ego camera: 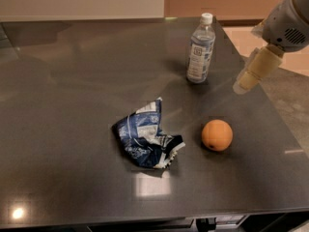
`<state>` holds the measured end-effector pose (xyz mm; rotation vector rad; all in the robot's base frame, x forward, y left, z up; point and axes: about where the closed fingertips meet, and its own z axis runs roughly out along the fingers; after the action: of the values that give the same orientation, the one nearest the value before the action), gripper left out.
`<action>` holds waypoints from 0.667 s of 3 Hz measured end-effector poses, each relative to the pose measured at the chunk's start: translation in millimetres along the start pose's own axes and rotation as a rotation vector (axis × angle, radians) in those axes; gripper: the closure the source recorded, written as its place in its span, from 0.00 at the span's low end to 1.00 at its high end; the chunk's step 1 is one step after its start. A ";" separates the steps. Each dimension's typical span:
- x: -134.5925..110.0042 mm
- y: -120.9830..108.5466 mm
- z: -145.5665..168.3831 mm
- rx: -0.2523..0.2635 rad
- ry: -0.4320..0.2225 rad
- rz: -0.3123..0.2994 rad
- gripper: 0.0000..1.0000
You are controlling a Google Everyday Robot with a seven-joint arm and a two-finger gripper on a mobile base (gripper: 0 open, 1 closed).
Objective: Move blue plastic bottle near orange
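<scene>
The blue plastic bottle (200, 49) stands upright at the back right of the dark table, with a white cap and a pale label. The orange (217, 135) lies nearer the front, well apart from the bottle. My gripper (243, 85) comes in from the upper right on a cream-coloured arm. Its tip hangs above the table to the right of the bottle, a short gap from it. It holds nothing.
A crumpled dark blue-and-white snack bag (145, 141) lies left of the orange. The dark table (72, 105) has its right edge close behind the gripper and its front edge at the bottom. A tan floor shows at the right.
</scene>
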<state>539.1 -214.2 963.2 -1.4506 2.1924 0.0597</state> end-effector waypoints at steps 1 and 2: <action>-15.2 -24.5 20.1 -0.009 -0.076 0.046 0.00; -30.1 -44.9 41.7 -0.026 -0.135 0.083 0.00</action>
<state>603.4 -195.2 950.4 -1.3285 2.1473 0.2093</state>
